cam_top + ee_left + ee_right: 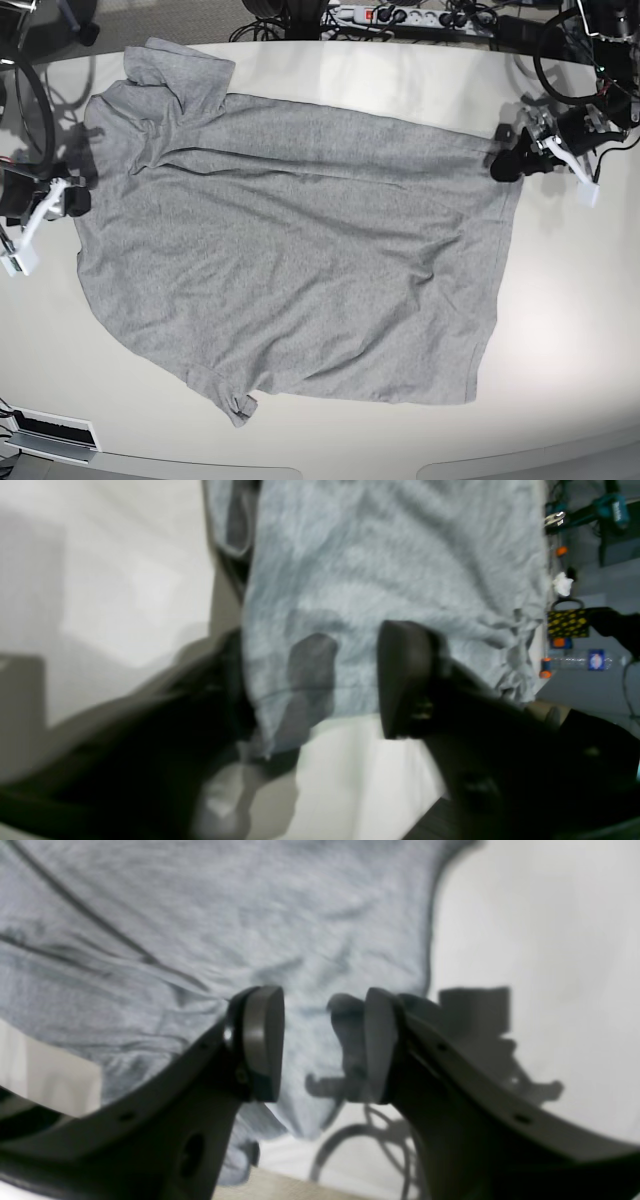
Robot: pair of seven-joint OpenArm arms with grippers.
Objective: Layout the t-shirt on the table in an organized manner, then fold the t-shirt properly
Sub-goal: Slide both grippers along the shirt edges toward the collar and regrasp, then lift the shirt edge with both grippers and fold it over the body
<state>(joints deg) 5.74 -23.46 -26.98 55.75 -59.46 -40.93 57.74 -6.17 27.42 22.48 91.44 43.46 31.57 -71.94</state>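
- The heather-grey short-sleeved cotton t-shirt (290, 250) lies spread out, plain side up, across the middle of the glossy off-white table (570, 330), with shallow wrinkles running across the body.
- In the base view one sleeve (175, 65) reaches toward the far left corner, and the other sleeve (228, 398) points toward the near edge, its tip curled over.
- The shirt's straight hem (498, 270) runs down the right side of that view.
- The left gripper (320, 680) sits at the far corner of the hem. Its wrist view is blurred, but the dark fingers (400, 680) seem to stand apart on either side of the cloth's corner, and I cannot tell whether they pinch it.
- The right gripper (322, 1040) is at the shirt's edge on the base view's left, just below the far sleeve. Its two dark pads (262, 1040) are parted with a clear gap, hovering above the grey fabric's edge and holding nothing.
- Power strips and cables (400, 15) lie beyond the table's far edge.
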